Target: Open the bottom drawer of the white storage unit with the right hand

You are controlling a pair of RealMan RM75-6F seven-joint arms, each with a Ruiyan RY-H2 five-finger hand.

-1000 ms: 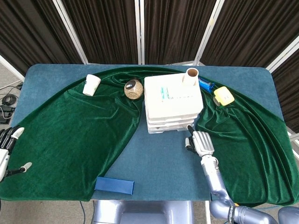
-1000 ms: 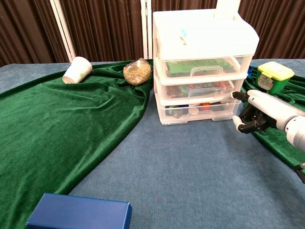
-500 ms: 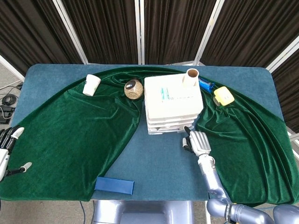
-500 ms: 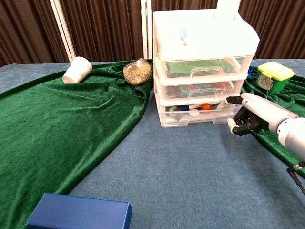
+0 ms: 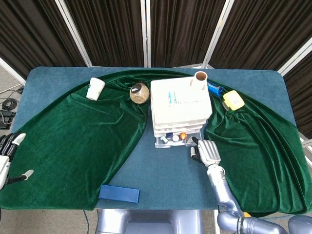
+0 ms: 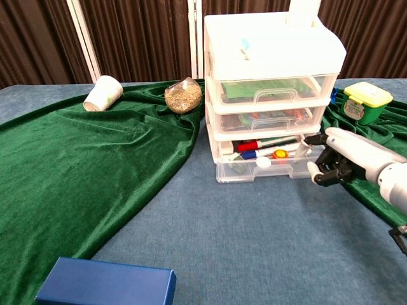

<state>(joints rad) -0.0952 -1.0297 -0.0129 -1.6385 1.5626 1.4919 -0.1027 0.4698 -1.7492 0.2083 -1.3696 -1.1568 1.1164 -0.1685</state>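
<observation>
The white three-drawer storage unit (image 5: 179,105) (image 6: 273,57) stands at the table's middle back. Its bottom drawer (image 5: 177,140) (image 6: 266,165) is slid partway out, showing markers and small round items inside. My right hand (image 5: 205,150) (image 6: 338,160) is at the drawer's right front corner, fingers curled, with one fingertip (image 6: 311,138) hooked on the drawer's front edge. My left hand (image 5: 8,157) hangs off the table's left edge in the head view, fingers apart and holding nothing.
A green velvet cloth (image 5: 78,141) (image 6: 76,159) covers much of the table. A paper cup (image 5: 95,88) (image 6: 103,93) and a grain-filled jar (image 5: 139,93) (image 6: 184,95) lie back left. A yellow-lidded tub (image 5: 233,100) (image 6: 365,101) sits right of the unit. A blue box (image 5: 119,194) (image 6: 105,286) lies near the front edge.
The bottom drawer has slid out toward the table's front, from closed to partly open. My right hand drew back with it. The left hand has not moved.
</observation>
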